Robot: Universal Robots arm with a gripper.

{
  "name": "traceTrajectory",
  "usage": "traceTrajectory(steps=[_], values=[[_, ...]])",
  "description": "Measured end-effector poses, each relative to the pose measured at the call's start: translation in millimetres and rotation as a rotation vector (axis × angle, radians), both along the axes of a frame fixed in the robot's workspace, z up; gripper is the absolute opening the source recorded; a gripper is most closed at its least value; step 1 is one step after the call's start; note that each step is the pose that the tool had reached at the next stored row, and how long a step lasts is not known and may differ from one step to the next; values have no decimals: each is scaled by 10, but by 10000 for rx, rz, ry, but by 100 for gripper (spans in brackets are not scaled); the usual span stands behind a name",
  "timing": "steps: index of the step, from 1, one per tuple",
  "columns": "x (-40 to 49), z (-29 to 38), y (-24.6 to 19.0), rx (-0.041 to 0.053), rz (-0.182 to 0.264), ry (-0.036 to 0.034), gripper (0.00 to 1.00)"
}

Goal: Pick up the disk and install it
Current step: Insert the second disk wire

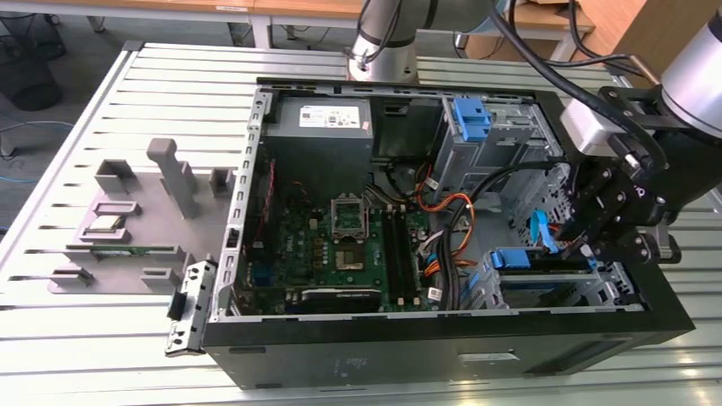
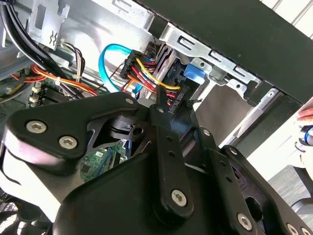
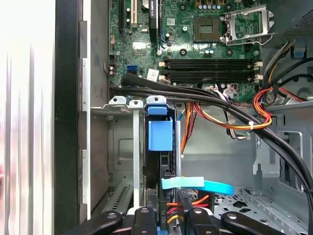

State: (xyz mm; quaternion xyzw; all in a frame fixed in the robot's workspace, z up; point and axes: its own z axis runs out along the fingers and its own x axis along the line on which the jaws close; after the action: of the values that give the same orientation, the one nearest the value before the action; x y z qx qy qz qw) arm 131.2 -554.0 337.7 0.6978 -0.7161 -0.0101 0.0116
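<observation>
The disk point(image 3: 159, 169) stands on edge inside the drive cage point(image 1: 564, 292) at the case's front corner, at the exterior view's right. Its blue carrier handle point(image 3: 160, 134) points toward the motherboard and also shows as a blue block point(image 1: 522, 258). My gripper point(image 3: 171, 219) reaches into the cage from the opposite end. Its black fingers point(image 3: 145, 220) sit on either side of the disk's near end, not yet shut on it. Red, yellow and orange power wires point(image 2: 146, 68) and a light blue data cable point(image 3: 195, 185) crowd that end. In the second wrist view the gripper's linkage point(image 2: 166, 161) hides the fingertips.
The open black case point(image 1: 451, 355) lies on a slatted metal table point(image 1: 113, 338). A grey power supply point(image 1: 321, 118) and a taller blue bracket point(image 1: 471, 118) sit at the far side. Thick black cables point(image 3: 195, 95) run past the cage. Grey fixtures point(image 1: 135, 211) stand at the exterior view's left.
</observation>
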Motion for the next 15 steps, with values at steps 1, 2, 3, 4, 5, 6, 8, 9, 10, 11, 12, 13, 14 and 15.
traceTrajectory(steps=[1,2,3,4,5,6,8,9,10,11,12,13,14,15], values=[[7,-1,0,4,-1,0,31],[15,-1,0,8,0,0,31],[22,-2,1,11,0,0,31],[28,-2,2,13,-1,0,31],[36,-3,2,14,0,0,31],[46,-3,2,13,0,0,31],[63,-4,3,14,0,0,31],[72,-4,3,13,0,0,31],[80,-5,3,13,0,0,31],[89,-5,3,13,1,0,31],[96,-5,3,13,1,0,31],[103,-5,3,13,1,0,31],[106,-5,4,12,1,0,31],[106,-5,3,13,0,0,31]])
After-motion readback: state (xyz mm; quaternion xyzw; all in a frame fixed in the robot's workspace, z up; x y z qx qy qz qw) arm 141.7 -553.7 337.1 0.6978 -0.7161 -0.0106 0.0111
